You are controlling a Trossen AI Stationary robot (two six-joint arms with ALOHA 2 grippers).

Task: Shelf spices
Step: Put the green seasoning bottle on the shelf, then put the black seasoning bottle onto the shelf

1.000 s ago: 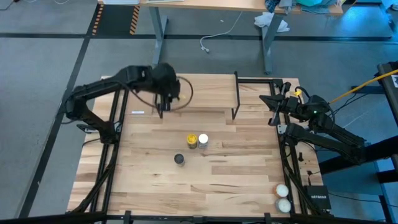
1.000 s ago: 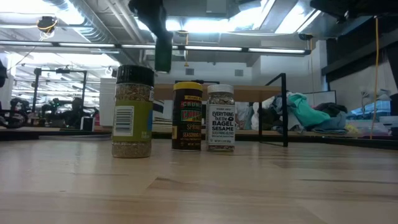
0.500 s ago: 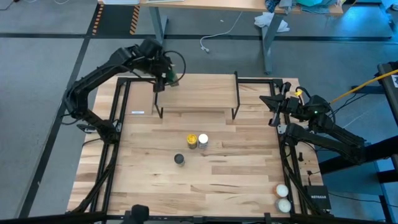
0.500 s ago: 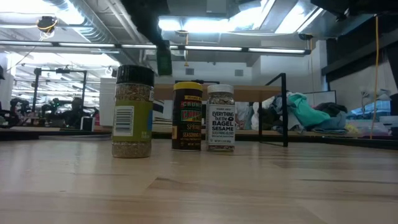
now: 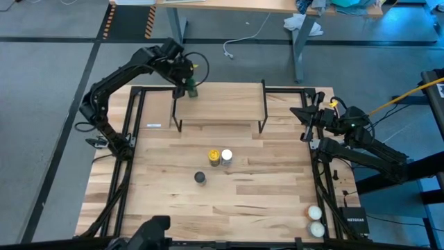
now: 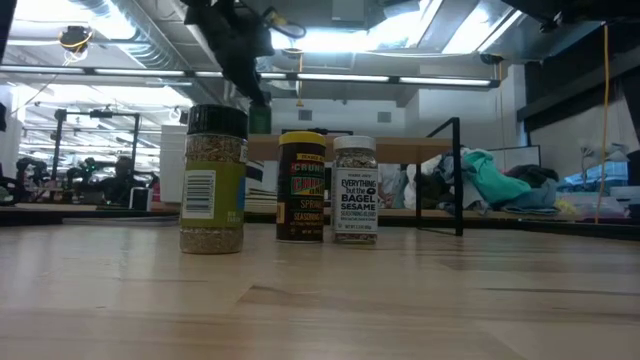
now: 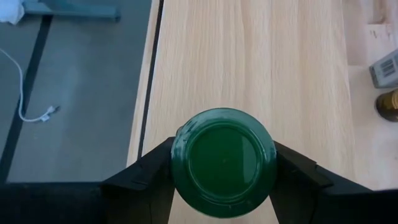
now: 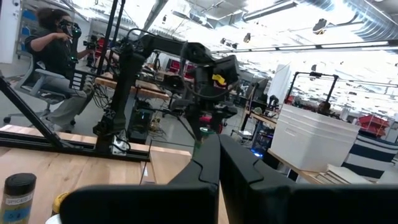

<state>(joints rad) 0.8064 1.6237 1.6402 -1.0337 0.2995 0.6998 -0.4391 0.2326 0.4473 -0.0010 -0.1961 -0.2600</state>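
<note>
My left gripper (image 5: 189, 85) is shut on the green-lidded spice jar (image 7: 224, 162), above the far left corner of the shelf (image 5: 222, 104), a light-wood board on black legs. In the low view the jar (image 6: 261, 118) shows dark green behind the others. Three more jars stand upright on the tabletop, toward its near side from the shelf: yellow-lidded amber (image 5: 214, 157), white-lidded (image 5: 226, 157) and black-lidded (image 5: 200, 178). My right gripper (image 5: 305, 121) waits shut at the table's right side. My left gripper pinches the green-lidded jar between its two fingers (image 7: 152, 180), one on each side of the jar just below the lid's rim (image 7: 177, 158). The fingers come from above, pointing down. The jar is upright; whether its base stands on the shelf board (image 7: 249, 56) cannot be told.
Two whitish balls (image 5: 315, 212) (image 5: 316, 228) lie at the table's near right corner. A black frame runs along the table's left and right edges. Bare board stretches along the shelf to the right of the held jar. A person sits in the room beyond (image 8: 53, 37).
My left gripper has carried the green-lidded jar from above the shelf's left near edge toward the table's far edge, to the shelf's far left corner. In the low view the jar now shows lower than before. The three jars on the table have stayed put.
</note>
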